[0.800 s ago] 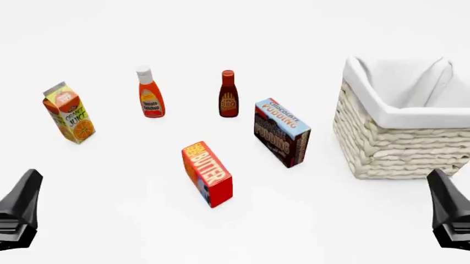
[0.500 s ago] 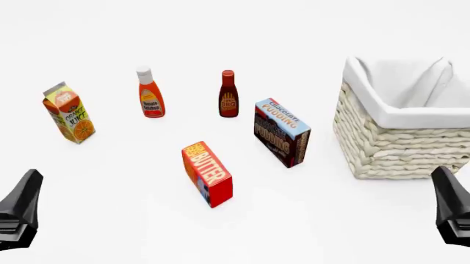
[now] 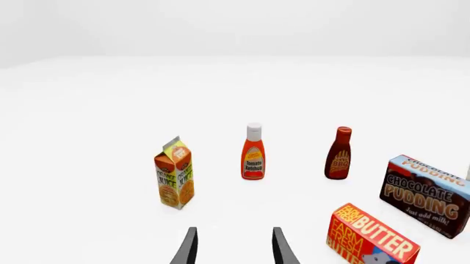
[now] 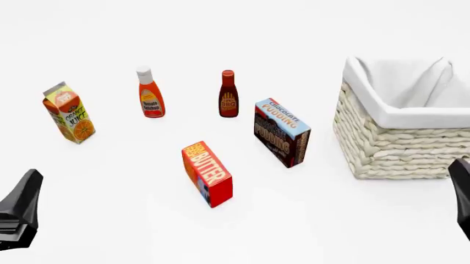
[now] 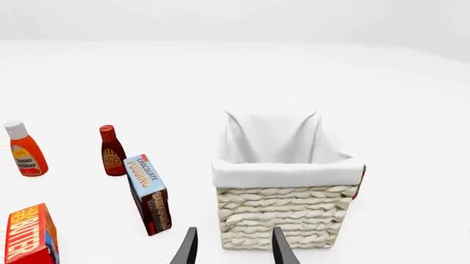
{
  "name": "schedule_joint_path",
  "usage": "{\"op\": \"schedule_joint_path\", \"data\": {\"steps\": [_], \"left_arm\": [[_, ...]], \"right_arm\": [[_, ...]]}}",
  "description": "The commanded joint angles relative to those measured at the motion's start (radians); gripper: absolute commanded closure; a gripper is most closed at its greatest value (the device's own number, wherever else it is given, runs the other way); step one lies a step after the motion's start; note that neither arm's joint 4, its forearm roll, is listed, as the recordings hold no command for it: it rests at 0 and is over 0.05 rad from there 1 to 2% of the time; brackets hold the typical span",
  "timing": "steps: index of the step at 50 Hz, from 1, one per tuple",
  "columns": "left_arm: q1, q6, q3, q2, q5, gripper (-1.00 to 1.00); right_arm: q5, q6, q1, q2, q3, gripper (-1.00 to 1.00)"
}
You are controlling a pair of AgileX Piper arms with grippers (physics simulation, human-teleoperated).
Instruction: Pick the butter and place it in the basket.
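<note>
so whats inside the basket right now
Only white cloth lining shows inside the basket; the butter stands outside on the table. The basket floor is hidden by its walls.

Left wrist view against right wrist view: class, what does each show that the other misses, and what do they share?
Only the left wrist view shows the orange juice carton. Only the right wrist view shows the basket. Both show the butter, chocolate pudding box, tomato ketchup bottle, BBQ sauce bottle and their own open gripper: left gripper, right gripper.

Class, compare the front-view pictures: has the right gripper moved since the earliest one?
Yes. In the front view the right gripper has slid rightward and slightly up toward the frame's edge, away from the basket, which sits unmoved.
</note>
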Motion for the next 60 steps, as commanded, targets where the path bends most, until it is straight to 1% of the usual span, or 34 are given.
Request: {"op": "schedule_joint_path", "data": {"steps": [1,7,19,20,38,51,60], "left_arm": [[0.0,0.0,0.0,0.0,0.0,-1.0],[0.0,0.0,0.0,0.0,0.0,-1.0],[0.0,0.0,0.0,0.0,0.0,-1.0],[0.0,0.0,0.0,0.0,0.0,-1.0],[0.0,0.0,0.0,0.0,0.0,-1.0],[0.0,0.0,0.0,0.0,0.0,-1.0],[0.0,0.0,0.0,0.0,0.0,-1.0]], "right_arm": [[0.084,-0.033,0.03,0.0,-0.055,-1.0],[0.12,-0.041,0.048,0.0,-0.082,-1.0],[0.133,-0.044,0.061,0.014,-0.104,-1.0],[0.151,-0.048,0.079,0.035,-0.132,-1.0],[0.142,-0.061,0.106,0.127,-0.178,-1.0],[0.15,-0.083,0.126,0.178,-0.215,-1.0],[0.177,-0.106,0.15,0.237,-0.281,-1.0]]}}
